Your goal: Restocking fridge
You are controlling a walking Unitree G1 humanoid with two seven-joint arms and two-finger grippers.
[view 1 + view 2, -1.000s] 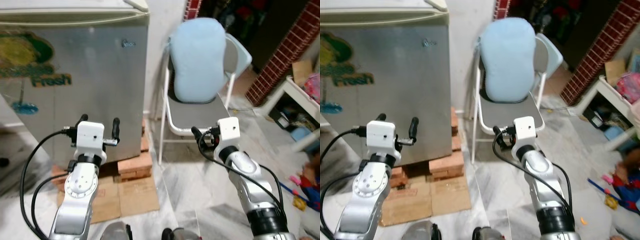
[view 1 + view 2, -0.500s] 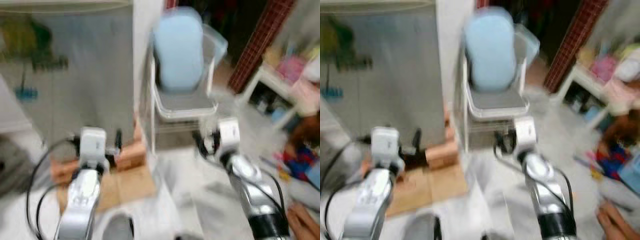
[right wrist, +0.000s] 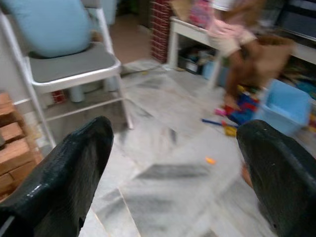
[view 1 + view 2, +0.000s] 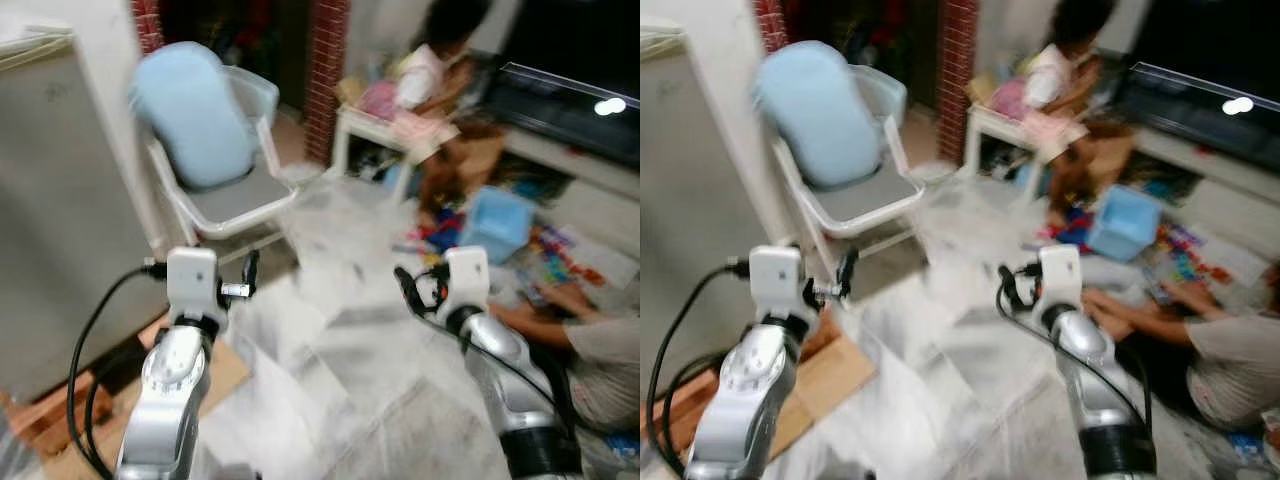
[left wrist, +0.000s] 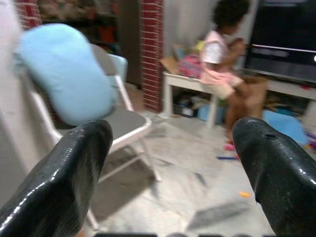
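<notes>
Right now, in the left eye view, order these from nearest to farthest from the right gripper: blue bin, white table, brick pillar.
Measured from the right gripper, which hangs open over the marble floor:
1. Blue bin, just ahead and to its right among the toys.
2. White table, farther ahead, where a person sits.
3. Brick pillar, farthest, behind the table to the left.

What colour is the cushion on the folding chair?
Light blue: the padded cushion leaning on the white-framed folding chair, clearest in the left wrist view.

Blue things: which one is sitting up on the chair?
The pale blue cushion, leaning against the chair back. The blue box sits on the floor.
</notes>
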